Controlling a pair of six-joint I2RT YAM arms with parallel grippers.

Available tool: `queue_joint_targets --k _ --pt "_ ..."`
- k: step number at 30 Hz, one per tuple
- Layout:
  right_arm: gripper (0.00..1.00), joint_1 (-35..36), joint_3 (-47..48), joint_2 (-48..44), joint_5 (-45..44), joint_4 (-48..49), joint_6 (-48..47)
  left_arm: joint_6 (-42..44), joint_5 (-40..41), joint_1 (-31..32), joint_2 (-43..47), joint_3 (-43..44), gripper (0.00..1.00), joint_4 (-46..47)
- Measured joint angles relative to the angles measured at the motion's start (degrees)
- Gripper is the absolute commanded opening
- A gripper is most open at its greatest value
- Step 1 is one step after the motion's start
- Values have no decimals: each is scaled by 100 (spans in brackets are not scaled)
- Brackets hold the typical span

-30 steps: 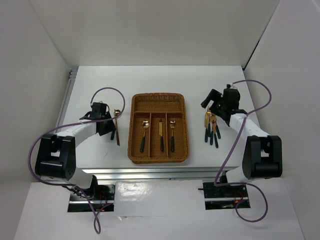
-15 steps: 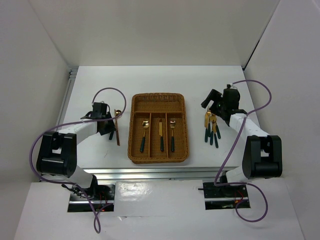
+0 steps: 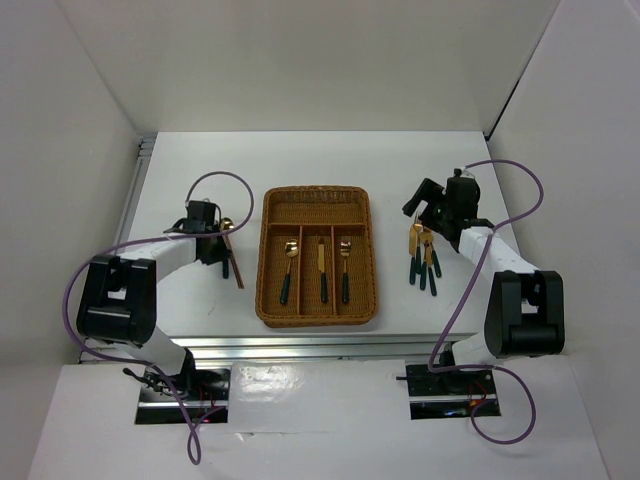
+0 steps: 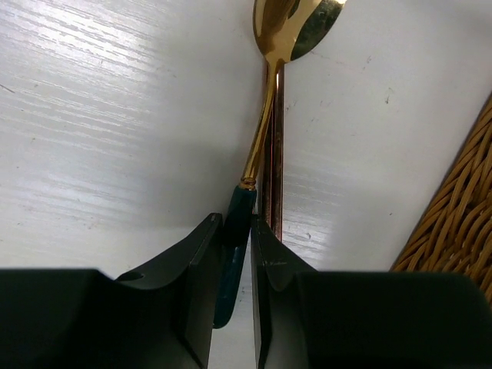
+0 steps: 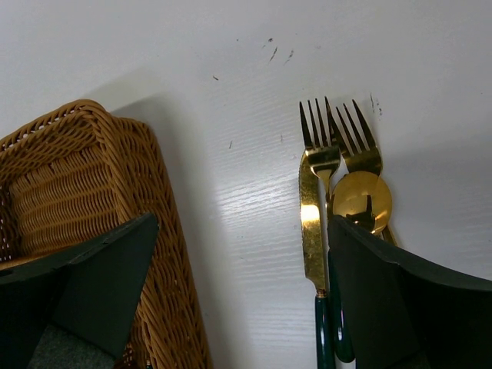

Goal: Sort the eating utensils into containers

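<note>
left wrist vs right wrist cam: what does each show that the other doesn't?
Left wrist only: left gripper closing on a green-handled spoon, a chopstick lying alongside it. Right wrist only: right gripper open near two forks, a knife and a second spoon on the table. Both: the wicker tray edge and the white table.

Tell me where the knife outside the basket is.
In the right wrist view the knife lies on the table, right of the wicker tray, leftmost in a pile beside two forks and a spoon.
</note>
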State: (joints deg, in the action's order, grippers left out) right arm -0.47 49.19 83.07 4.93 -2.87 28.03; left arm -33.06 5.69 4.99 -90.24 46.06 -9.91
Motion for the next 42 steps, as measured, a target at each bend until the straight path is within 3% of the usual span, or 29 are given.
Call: queue_joint_targets --k 19,26,27,30,38,42 --pt "100 0 0 103 2 15 0 -63 870 417 -352 496 43 -597" --pt "100 0 0 105 2 17 0 -68 1080 496 -479 627 31 -710" --pt "100 0 0 105 2 17 0 -68 1088 496 -494 649 25 -723" --pt "100 0 0 107 2 20 0 -107 1104 498 -516 678 19 -743" --pt "100 0 0 107 -2 22 0 -205 1071 501 -380 636 19 -881" --pt "100 0 0 111 -2 26 0 -332 981 555 254 485 20 -1296"
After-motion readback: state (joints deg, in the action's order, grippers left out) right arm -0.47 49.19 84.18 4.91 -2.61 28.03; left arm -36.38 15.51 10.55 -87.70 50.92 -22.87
